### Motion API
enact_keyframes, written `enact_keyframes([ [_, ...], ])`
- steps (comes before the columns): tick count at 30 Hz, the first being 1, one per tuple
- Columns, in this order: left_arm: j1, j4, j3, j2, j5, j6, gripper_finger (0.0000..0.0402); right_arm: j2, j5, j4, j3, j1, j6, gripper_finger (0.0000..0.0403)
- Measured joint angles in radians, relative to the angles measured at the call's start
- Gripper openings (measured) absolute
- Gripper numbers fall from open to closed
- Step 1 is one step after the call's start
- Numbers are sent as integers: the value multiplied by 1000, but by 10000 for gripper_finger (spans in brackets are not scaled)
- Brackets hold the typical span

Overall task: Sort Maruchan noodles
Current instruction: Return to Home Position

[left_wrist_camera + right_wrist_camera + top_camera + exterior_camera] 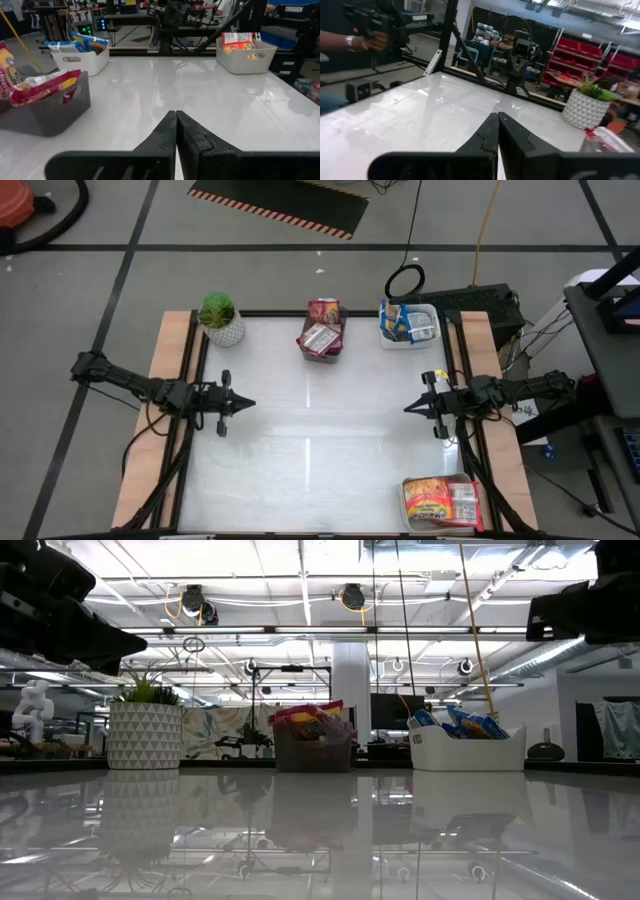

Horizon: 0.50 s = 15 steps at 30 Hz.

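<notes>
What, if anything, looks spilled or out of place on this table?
Nothing is spilled. Only the red packets look untidy: heaped askew in the dark bin, poking above its rim. The left gripper and right gripper hover shut, holding nothing.

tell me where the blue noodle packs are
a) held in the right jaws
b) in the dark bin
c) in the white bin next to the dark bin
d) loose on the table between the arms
c: the blue noodle packs stand in the white bin, while the dark bin beside it holds only red packs.
</notes>
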Motion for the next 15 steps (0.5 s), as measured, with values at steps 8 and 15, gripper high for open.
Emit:
enact_keyframes([
  [8,1,-2,0,0,0,-2,8,0,-108,17,0,-105,-46,0],
  [15,1,-3,0,0,-19,2,8,0,-110,17,0,-177,-29,0],
])
